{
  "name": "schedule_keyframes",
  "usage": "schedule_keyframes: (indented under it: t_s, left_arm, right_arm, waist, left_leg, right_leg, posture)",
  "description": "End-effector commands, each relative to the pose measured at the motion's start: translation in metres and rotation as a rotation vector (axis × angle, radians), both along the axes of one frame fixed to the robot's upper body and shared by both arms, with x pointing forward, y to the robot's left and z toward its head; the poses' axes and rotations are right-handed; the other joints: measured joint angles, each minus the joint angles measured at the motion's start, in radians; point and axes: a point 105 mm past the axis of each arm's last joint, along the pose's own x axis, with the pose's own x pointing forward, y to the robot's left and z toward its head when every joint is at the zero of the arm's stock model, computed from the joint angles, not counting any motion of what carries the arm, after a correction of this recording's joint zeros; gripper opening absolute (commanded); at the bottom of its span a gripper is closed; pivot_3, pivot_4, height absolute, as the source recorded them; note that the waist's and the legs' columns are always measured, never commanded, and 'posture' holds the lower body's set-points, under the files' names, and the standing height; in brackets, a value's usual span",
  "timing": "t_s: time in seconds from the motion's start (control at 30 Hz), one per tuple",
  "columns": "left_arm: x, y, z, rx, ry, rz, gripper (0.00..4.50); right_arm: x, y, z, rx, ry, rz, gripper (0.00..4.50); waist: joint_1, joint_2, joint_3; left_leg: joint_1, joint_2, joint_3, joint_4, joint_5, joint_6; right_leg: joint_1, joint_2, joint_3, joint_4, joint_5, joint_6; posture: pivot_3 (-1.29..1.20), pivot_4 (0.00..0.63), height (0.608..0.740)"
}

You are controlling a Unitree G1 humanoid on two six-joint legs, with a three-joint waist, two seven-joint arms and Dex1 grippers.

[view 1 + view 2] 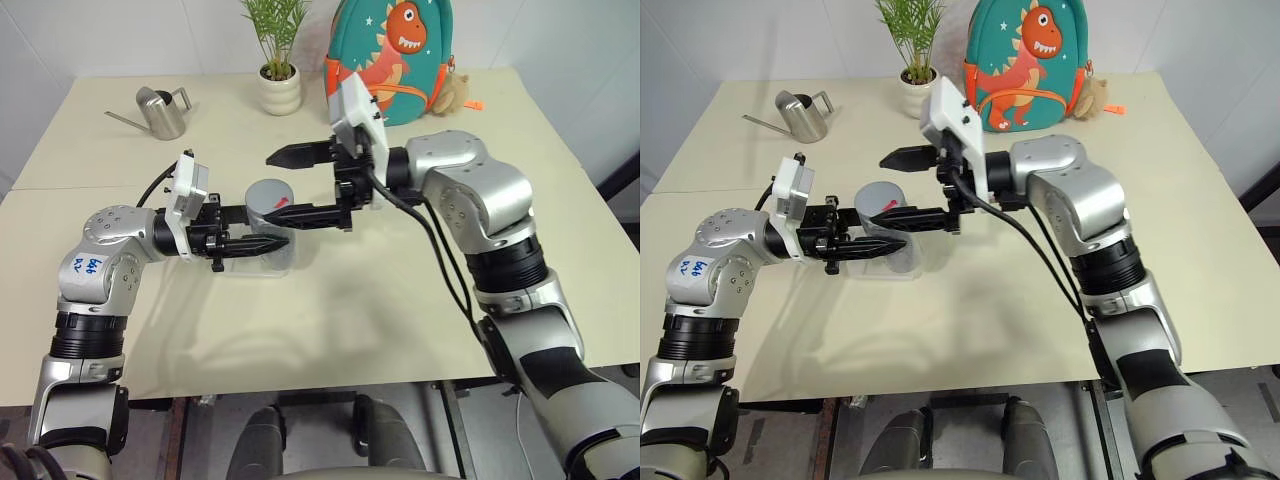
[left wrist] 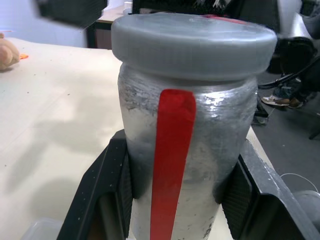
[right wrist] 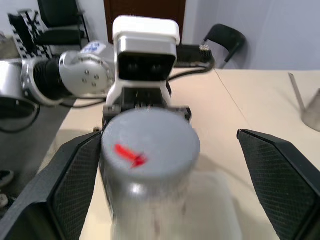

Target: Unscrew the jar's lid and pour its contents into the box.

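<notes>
Jar: nearest to my left wrist camera, clamped by its body between the left gripper's two black fingers, upright, a red stripe running down its silvery side. I hold it up over the table.
Lid: still screwed on, grey, wider than the neck, a red mark on top. It stands above the left jaws, between the right gripper's fingers.
Left jaws: closed on the jar, pads pressed on both sides of the body below the shoulder.
Right jaws: spread wide. One finger lies close beside the lid's edge, the other stands well clear on the far side; I can't tell whether the near one touches.
Handling, as I judge it: the jar looks stiff and light, its wrapped skin a little slick, so it may turn in my left grip once I twist. The lid's flat rim is the place to take hold, squarely across its width.
Contents: hidden inside, nothing to report.
Box: clear and shallow, on the table right under the left jaws and the jar, well placed for pouring.
Around: a steel watering can, a potted plant and a dinosaur backpack stand far beyond both jaws, well apart from the work.
In the way: nothing between the right fingers and the lid.
</notes>
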Motion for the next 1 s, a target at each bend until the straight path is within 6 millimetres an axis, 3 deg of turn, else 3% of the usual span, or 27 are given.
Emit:
schedule_keyframes:
  t_s: [0.03, 0.13, 0.2, 0.4, 0.53, 0.7, 1.0]
  left_arm:
    - [-0.010, -0.002, 0.009, 0.009, -0.064, -0.060, 1.88]
    - [-0.009, -0.001, 0.010, 0.013, -0.072, -0.055, 1.88]
    - [-0.007, 0.001, 0.011, 0.017, -0.077, -0.041, 1.88]
    - [-0.003, 0.001, 0.012, 0.013, -0.069, -0.020, 1.88]
    - [-0.005, -0.002, 0.010, 0.014, -0.066, -0.029, 1.88]
    - [-0.005, -0.003, 0.008, 0.013, -0.062, -0.034, 1.88]
    - [-0.004, -0.008, 0.007, 0.003, -0.059, -0.047, 1.88]
  right_arm:
    - [0.020, -0.041, 0.015, 0.061, -0.046, -0.163, 4.46]
    - [0.017, -0.059, 0.014, 0.059, -0.041, -0.175, 4.46]
    - [0.009, -0.060, 0.014, 0.061, -0.033, -0.134, 4.46]
    - [-0.013, -0.033, 0.024, 0.118, -0.010, 0.009, 4.46]
    - [-0.027, -0.001, 0.028, 0.128, -0.001, 0.091, 4.46]
    - [-0.030, 0.027, 0.025, 0.093, -0.003, 0.109, 4.46]
    - [-0.022, 0.042, 0.018, 0.035, -0.015, 0.094, 4.46]
  waist:
    - [0.007, 0.000, 0.000]
    - [0.014, 0.000, 0.000]
    - [0.008, 0.000, 0.000]
    - [-0.004, 0.000, 0.000]
    - [-0.002, 0.000, 0.000]
    - [0.001, 0.000, 0.000]
    - [0.000, 0.000, 0.000]
  left_leg:
    - [0.000, 0.000, 0.000, 0.000, 0.000, 0.000]
    - [0.000, 0.000, 0.001, 0.000, 0.000, 0.000]
    - [0.000, 0.000, 0.001, 0.000, 0.000, 0.000]
    - [0.001, 0.000, 0.002, 0.000, 0.000, 0.000]
    - [0.001, 0.000, 0.002, 0.001, 0.000, 0.000]
    - [0.001, 0.000, 0.002, 0.001, 0.000, 0.000]
    - [0.001, 0.000, 0.002, 0.001, 0.000, 0.000]
  right_leg:
    - [0.000, 0.000, 0.000, 0.000, 0.000, 0.000]
    - [0.000, 0.000, 0.000, -0.001, 0.000, 0.000]
    - [0.000, 0.000, 0.000, -0.001, 0.000, 0.000]
    - [0.000, 0.000, 0.001, 0.000, 0.000, 0.000]
    - [0.000, 0.000, 0.001, 0.001, 0.000, 0.000]
    - [0.000, 0.000, 0.001, 0.001, 0.000, 0.000]
    - [0.000, 0.000, 0.001, 0.002, 0.000, 0.000]
  posture:
    - [0.00, 0.150, 0.740]
    - [0.00, 0.150, 0.740]
    - [0.00, 0.150, 0.740]
    - [0.00, 0.150, 0.740]
    - [0.00, 0.150, 0.740]
    - [0.00, 0.150, 0.740]
    - [0.00, 0.150, 0.740]
